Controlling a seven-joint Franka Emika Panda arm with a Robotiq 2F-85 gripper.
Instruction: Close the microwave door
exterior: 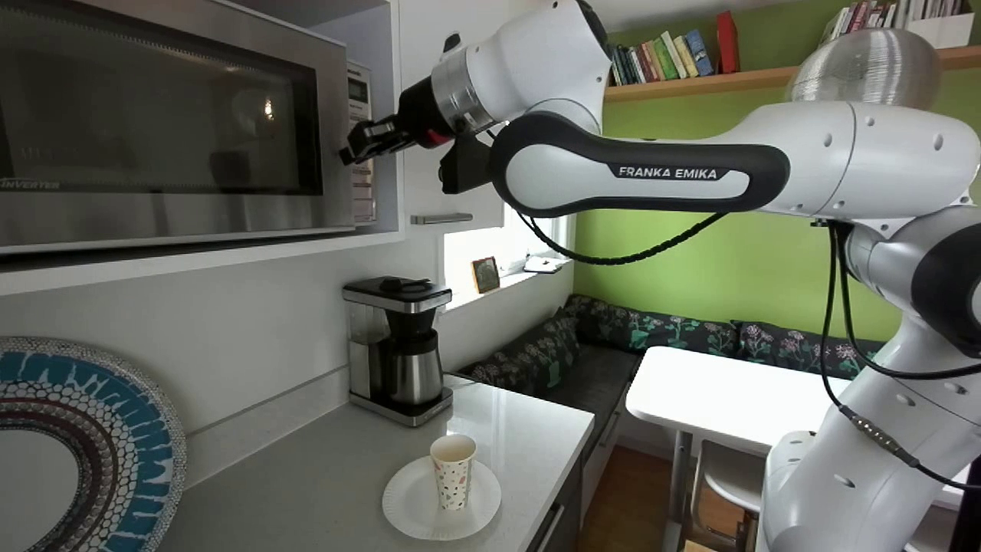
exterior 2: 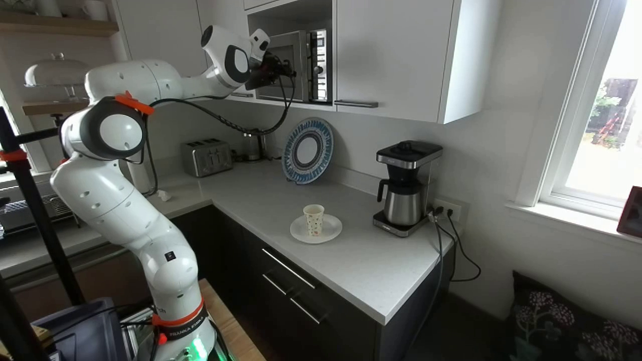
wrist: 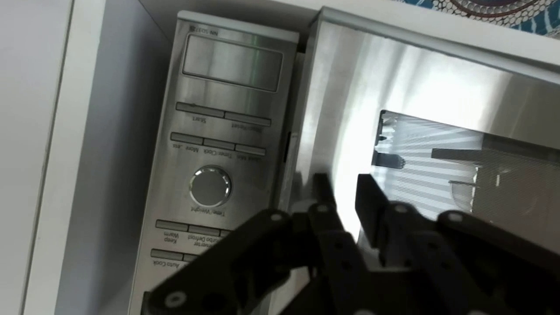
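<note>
Pushing looks best: the microwave door, not quite closed in the cupboard, seems stiff, slick and easy to swing, so the hand, fingers a little apart around nothing, should press its silver frame, not the glass.

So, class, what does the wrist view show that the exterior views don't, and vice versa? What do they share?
Only the wrist view: a readable Start label. Only the exterior views: the speckled cup, white plate and coffee maker, in both. Shared by all: the microwave door, button panel, gripper and at least part of the blue-patterned disc.
</note>
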